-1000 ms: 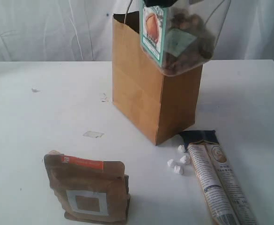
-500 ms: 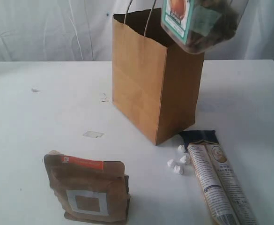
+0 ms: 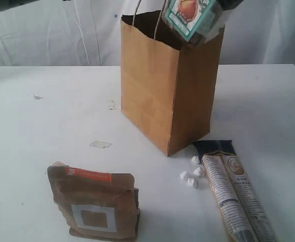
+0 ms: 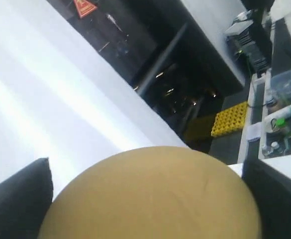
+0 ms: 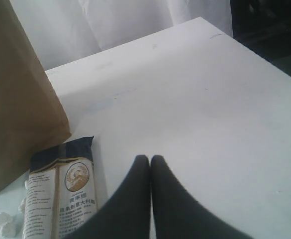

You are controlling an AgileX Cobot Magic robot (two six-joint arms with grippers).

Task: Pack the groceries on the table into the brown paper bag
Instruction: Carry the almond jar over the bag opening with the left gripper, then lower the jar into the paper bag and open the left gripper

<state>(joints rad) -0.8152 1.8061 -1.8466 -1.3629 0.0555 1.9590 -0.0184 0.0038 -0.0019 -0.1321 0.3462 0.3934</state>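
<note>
Groceries check: gold-lidded clear jar point(image 3: 192, 17) with orange-and-green label hangs tilted at open mouth of tall brown paper bag point(image 3: 152, 96). Left hand point(image 4: 150, 199) clamped on it, gold lid filling gap between dark fingers point(image 4: 16, 199). Right hand point(image 5: 150, 162) pinched closed on nothing, over white table point(image 5: 200, 99), near long beige printed packet point(image 3: 235, 196). Brown pouch with orange strip point(image 3: 94, 206) stands upright up front, well apart from bag. Few small white lumps point(image 3: 190, 176) just beside packet.
</note>
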